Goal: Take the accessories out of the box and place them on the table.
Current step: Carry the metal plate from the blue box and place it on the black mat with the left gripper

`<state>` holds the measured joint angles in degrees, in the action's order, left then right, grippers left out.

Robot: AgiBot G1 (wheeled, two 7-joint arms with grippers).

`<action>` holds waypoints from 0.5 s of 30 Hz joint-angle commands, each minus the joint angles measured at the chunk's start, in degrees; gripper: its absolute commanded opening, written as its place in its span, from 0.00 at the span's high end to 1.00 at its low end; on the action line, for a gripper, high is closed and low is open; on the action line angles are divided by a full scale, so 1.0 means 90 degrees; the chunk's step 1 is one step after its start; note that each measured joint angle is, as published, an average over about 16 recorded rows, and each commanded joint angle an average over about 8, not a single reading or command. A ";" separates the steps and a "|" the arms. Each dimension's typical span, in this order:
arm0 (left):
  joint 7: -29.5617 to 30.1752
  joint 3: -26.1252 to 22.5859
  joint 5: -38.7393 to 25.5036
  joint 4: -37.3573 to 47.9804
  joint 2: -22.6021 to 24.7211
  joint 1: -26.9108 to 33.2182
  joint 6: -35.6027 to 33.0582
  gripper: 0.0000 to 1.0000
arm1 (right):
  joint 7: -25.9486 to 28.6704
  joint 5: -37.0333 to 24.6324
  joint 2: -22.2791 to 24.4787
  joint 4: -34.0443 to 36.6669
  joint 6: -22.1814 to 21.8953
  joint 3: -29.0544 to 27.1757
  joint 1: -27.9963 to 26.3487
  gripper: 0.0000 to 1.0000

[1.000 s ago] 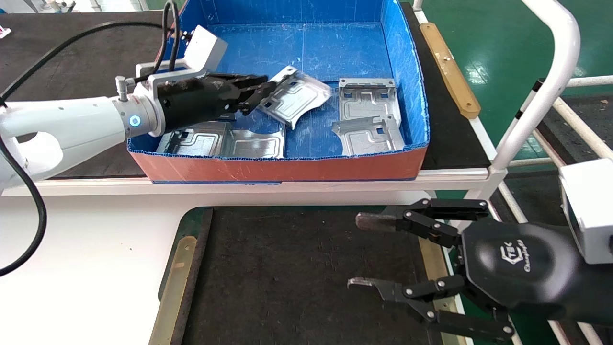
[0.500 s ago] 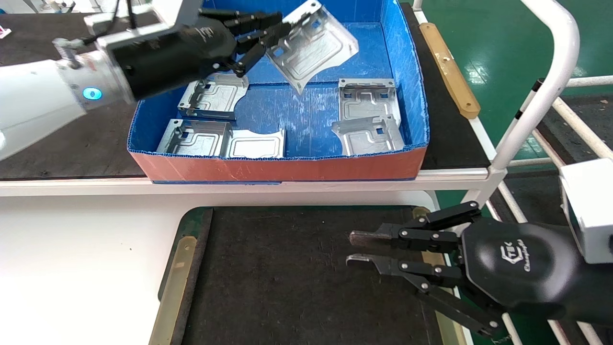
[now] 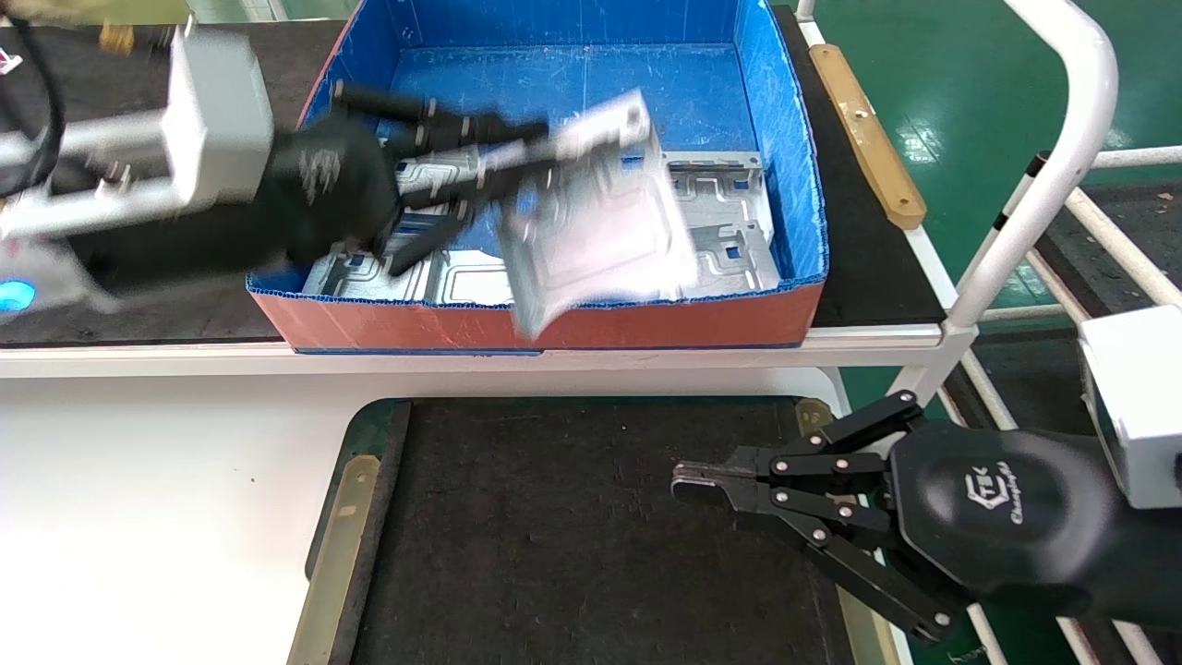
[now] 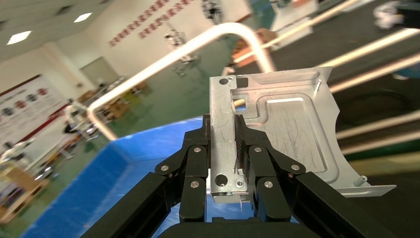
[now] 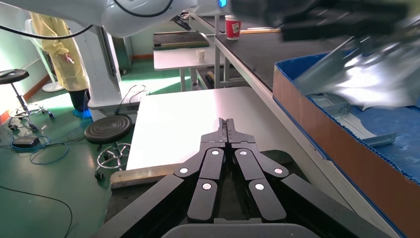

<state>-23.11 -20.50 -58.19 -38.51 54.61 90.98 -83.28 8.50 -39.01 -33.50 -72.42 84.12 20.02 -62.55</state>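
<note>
Your left claw [image 3: 545, 152] has swung its plate [image 3: 596, 222] from high over the box's [image 3: 554, 323] back half toward you, so the plate now hangs tilted above the box's near orange wall, clear of the floor. Your right claw [image 3: 679, 482] has gone from open to fully closed.

The head view blurs the left claw and its load. Your left wrist view settles it: both fingers [image 4: 198, 163] are clamped tight on the plate's [image 4: 282, 129] folded flange, with the embossed face, square hole and curved cutout edge extending away beyond the fingertips. That view also shows blue box wall below the claw.

The head view shows the other accessories [image 3: 720, 217] lying on the box floor beneath and behind the carried plate: two overlapping ones at the right wall and more along the near wall under the left claw, partly hidden by it.

Your right claw hovers over the dark mat of the tabletop [image 3: 572, 526], well in front of the box, holding nothing. Your right wrist view confirms its fingertips [image 5: 227, 124] pressed together, and catches the left claw's [image 5: 356, 27] plate [image 5: 376, 74] above the box's [image 5: 317, 124] rim.
</note>
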 commanded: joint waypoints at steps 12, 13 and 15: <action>-0.0454 -0.0179 0.0463 -0.0695 -0.0800 -0.0855 -0.0870 1.00 | -0.0001 0.0001 0.0000 0.0000 0.0000 0.0001 0.0000 0.00; -0.0505 -0.0248 0.0548 -0.0819 -0.0855 -0.0944 -0.0889 1.00 | -0.0001 0.0001 0.0000 0.0000 0.0000 0.0001 0.0000 0.00; -0.0620 -0.0422 0.0739 -0.1105 -0.0976 -0.1140 -0.0909 1.00 | -0.0001 0.0001 0.0000 0.0000 -0.0001 0.0001 0.0000 0.00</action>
<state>-28.81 -24.76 -51.69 -48.30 45.99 80.80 -91.11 8.50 -39.00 -33.49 -72.42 84.11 20.03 -62.55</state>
